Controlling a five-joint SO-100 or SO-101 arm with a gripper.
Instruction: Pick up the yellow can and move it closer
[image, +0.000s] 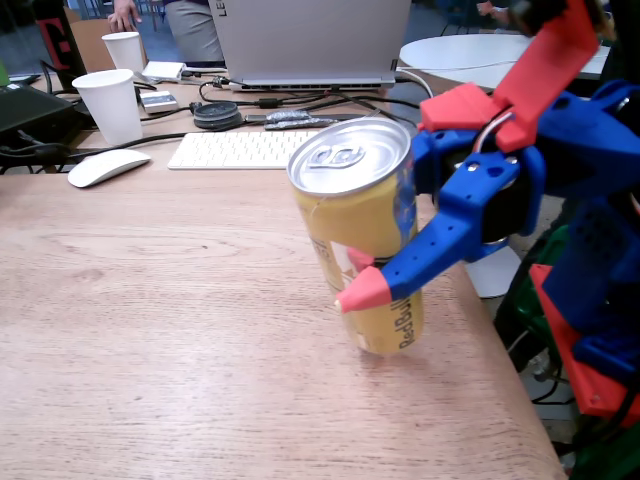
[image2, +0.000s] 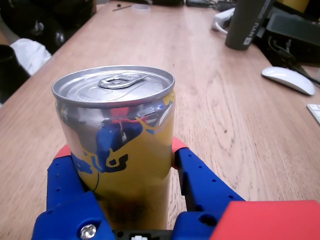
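Note:
The yellow can (image: 345, 215) has a silver top with a pull-tab and stands tilted near the right edge of the wooden table (image: 150, 320). My blue gripper with red fingertips (image: 385, 268) is shut on it: one finger crosses its front and the other is hidden behind it. Whether its base touches the table I cannot tell. In the wrist view the yellow can (image2: 115, 100) fills the centre, with the gripper (image2: 120, 150) clamped on both of its sides.
Two white paper cups (image: 112, 105) (image: 124, 50), a white mouse (image: 107, 166), a keyboard (image: 240, 149) and a laptop (image: 310, 40) with cables sit at the back. The table's edge (image: 500, 350) runs just right of the can. A dark cylinder (image2: 246, 25) stands far off.

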